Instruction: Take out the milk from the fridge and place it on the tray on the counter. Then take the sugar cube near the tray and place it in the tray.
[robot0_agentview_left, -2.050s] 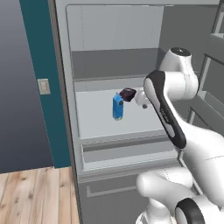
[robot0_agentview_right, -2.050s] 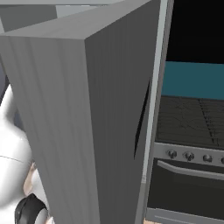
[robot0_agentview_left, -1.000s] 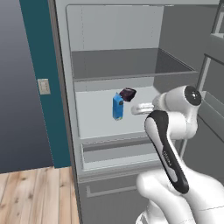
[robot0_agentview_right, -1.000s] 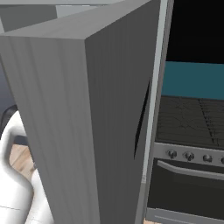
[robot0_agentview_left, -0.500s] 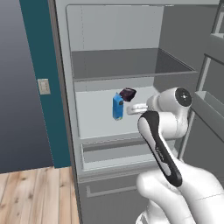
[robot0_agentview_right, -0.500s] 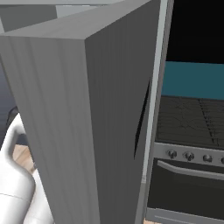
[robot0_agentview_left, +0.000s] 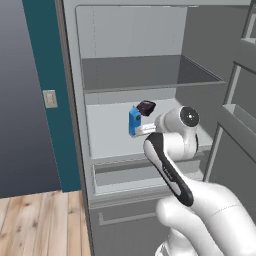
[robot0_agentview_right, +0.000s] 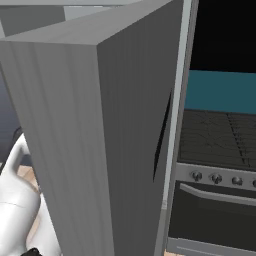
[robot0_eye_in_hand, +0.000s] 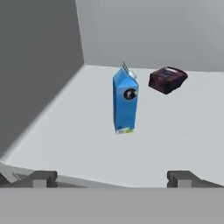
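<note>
Milk (robot0_eye_in_hand: 125, 100) stands upright mid-shelf in the open fridge (robot0_agentview_left: 130, 40), dark box (robot0_eye_in_hand: 167, 79) just behind; gripper (robot0_eye_in_hand: 111, 178) is held short of the milk, jaws wide and empty, best advanced straight so the box is not struck.

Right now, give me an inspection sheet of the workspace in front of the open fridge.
Surface: pale fridge shelf, bare around the two items.
Job's things: milk upright mid-shelf; fridge door open.
Clutter: dark box behind and beside the milk, apart from it.
End effector: end effector open, empty, aimed at the milk, short of it.
Cables: nothing seen.
Surroundings: teal wall, wall switch, wood floor, stove beyond the fridge.
</note>
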